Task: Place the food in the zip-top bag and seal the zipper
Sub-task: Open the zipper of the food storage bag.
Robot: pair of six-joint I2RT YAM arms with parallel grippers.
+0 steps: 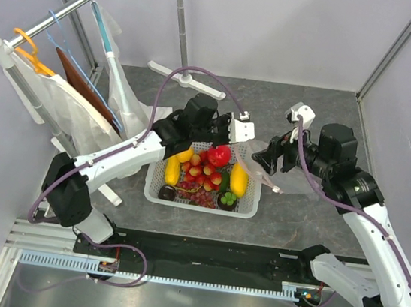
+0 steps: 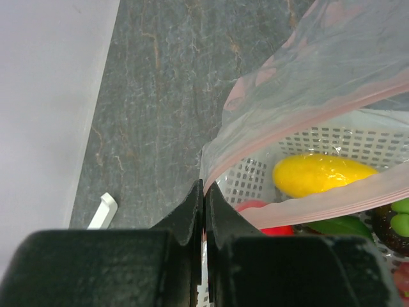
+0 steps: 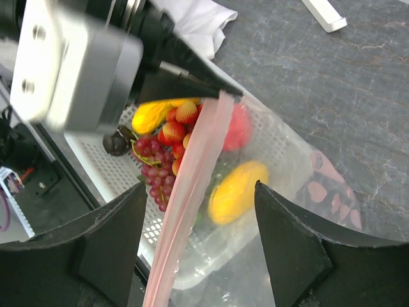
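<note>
The white mesh basket holds the food: two yellow mangoes, a red pomegranate, red-yellow small fruits, purple grapes and dark mangosteens. My left gripper is shut on a corner of the zip-top bag, at the end of its pink zipper, and holds it over the basket. In the right wrist view the zipper hangs between the wide-open fingers of my right gripper without touching them. A mango shows through the clear bag.
A clothes rack with hangers and hanging plastic covers stands at the back left. Its white foot lies on the grey floor behind the basket. A small white piece lies near the wall. Walls close in on both sides.
</note>
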